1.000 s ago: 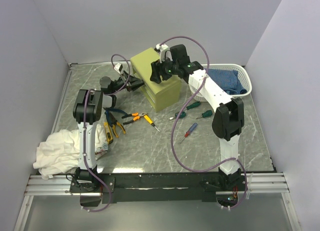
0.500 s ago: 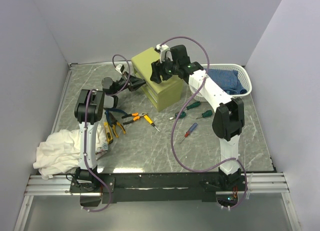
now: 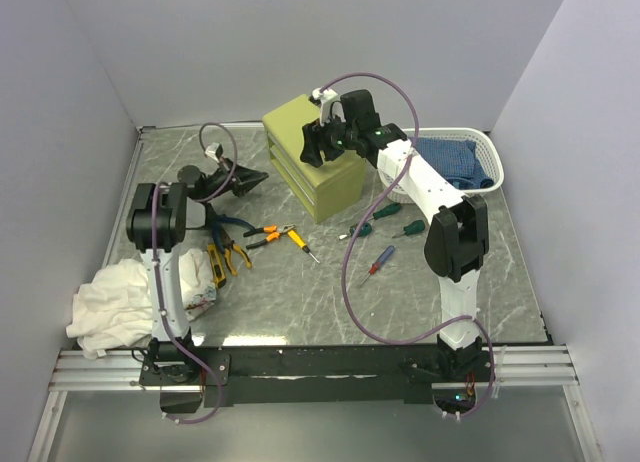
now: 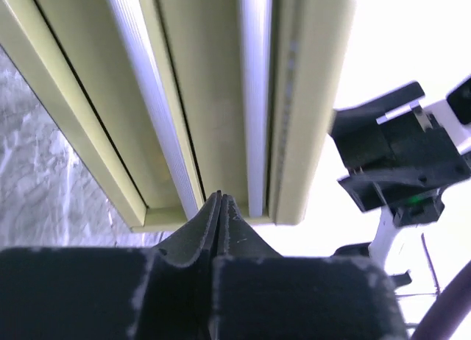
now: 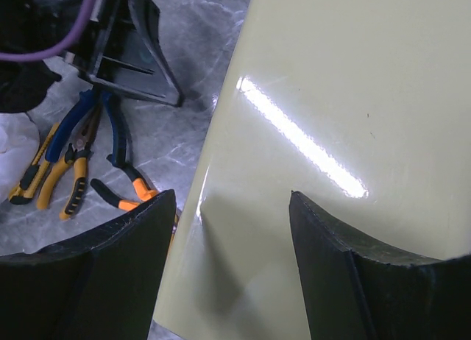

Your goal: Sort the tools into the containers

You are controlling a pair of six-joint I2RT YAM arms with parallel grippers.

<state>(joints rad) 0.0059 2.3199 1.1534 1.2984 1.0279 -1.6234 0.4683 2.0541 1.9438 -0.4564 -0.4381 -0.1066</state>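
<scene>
The olive cabinet (image 3: 312, 162) stands at the back middle of the table, its drawers (image 4: 213, 97) closed. My left gripper (image 3: 255, 176) is shut and empty, its tip (image 4: 219, 197) pointing at the drawer fronts a short way to their left. My right gripper (image 3: 314, 142) is open over the cabinet top (image 5: 331, 97), one finger past its edge (image 5: 229, 204). The tools lie in front of the cabinet: blue pliers (image 3: 228, 225), orange pliers (image 3: 265, 232), yellow pliers (image 3: 236, 255), a yellow utility knife (image 3: 216, 266), an orange screwdriver (image 3: 299, 241), green screwdrivers (image 3: 361, 227), and a red-blue screwdriver (image 3: 378, 261).
A white basket (image 3: 492, 162) with a blue cloth stands at the back right, beside the right arm. A crumpled white cloth (image 3: 115, 302) lies at the front left by the left arm's base. Grey walls close off the left, back and right.
My left gripper has drawn back to the left, away from the cabinet's drawer fronts. The right gripper has stayed on the cabinet top.
</scene>
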